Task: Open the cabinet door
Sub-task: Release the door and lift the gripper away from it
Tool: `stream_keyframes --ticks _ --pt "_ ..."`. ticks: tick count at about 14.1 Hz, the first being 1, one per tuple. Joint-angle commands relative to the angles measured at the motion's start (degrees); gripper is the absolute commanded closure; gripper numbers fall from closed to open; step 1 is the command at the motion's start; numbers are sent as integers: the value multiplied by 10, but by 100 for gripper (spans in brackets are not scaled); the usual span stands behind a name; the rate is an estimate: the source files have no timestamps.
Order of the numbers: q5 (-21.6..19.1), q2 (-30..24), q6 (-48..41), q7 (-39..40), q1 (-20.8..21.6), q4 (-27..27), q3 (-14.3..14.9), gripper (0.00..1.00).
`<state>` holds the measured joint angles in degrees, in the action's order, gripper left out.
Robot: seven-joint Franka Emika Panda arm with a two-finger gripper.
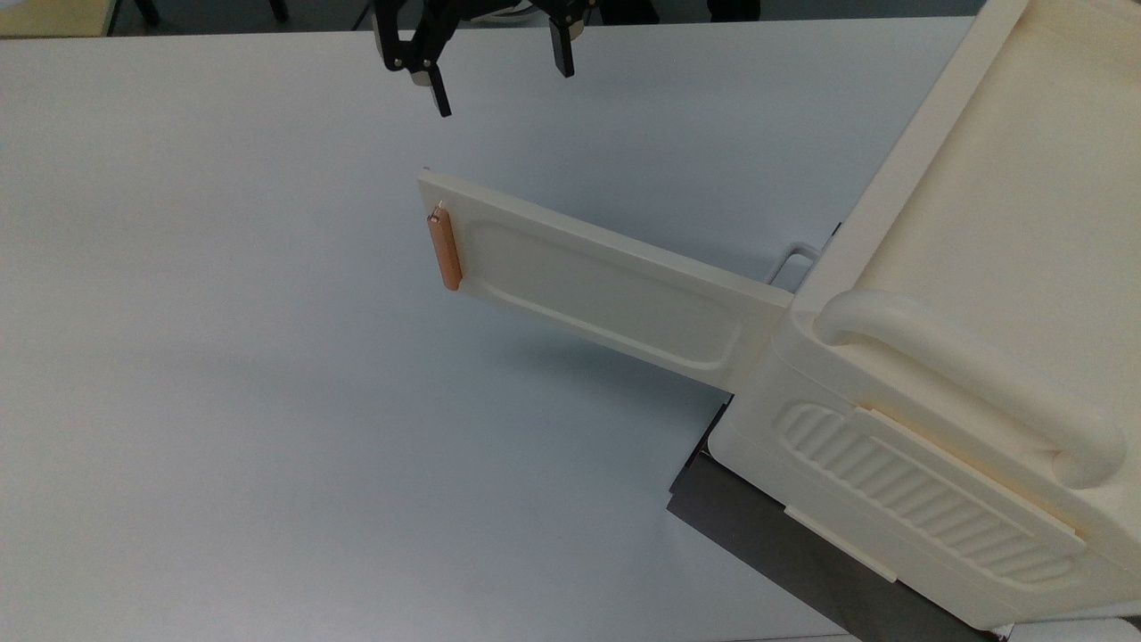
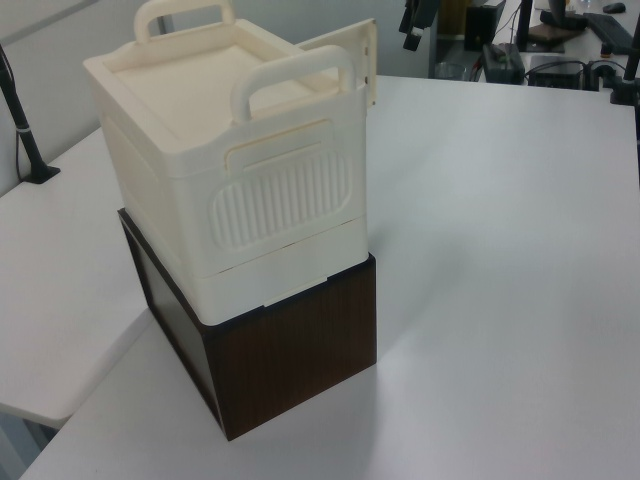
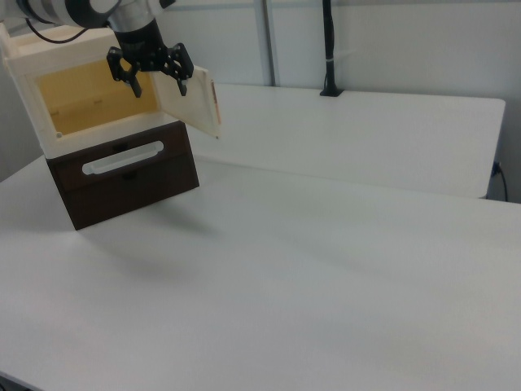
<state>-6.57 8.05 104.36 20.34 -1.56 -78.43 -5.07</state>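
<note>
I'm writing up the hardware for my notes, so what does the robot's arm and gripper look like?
The gripper is black, with two slim black fingers that have pale patches near the tips. Above it in the right view sits a dark wrist section on a rounded white arm, with a thin black cable beside it.

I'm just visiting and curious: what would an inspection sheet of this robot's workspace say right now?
Surface: white table, bare around the cabinet.
Job's things: cabinet door swung wide open from the cream cabinet; copper handle at its free edge; yellowish interior visible in the right view.
Support: cabinet sits on a dark wooden box with a white drawer handle.
Clutter: nothing seen.
Grippers: gripper open, holding nothing, apart from the door.
Cables: nothing seen on the table; a black pole stands at the table's far edge in the right view.
Surroundings: desks with equipment behind, in the left view.
</note>
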Motion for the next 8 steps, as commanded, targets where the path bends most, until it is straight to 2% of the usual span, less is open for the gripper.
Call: stream_keyframes --ticks 1,8 --pt "35 -8 -38 -47 -7 -23 4 0" --pt "119 -20 -161 -165 -2 -24 16 0"
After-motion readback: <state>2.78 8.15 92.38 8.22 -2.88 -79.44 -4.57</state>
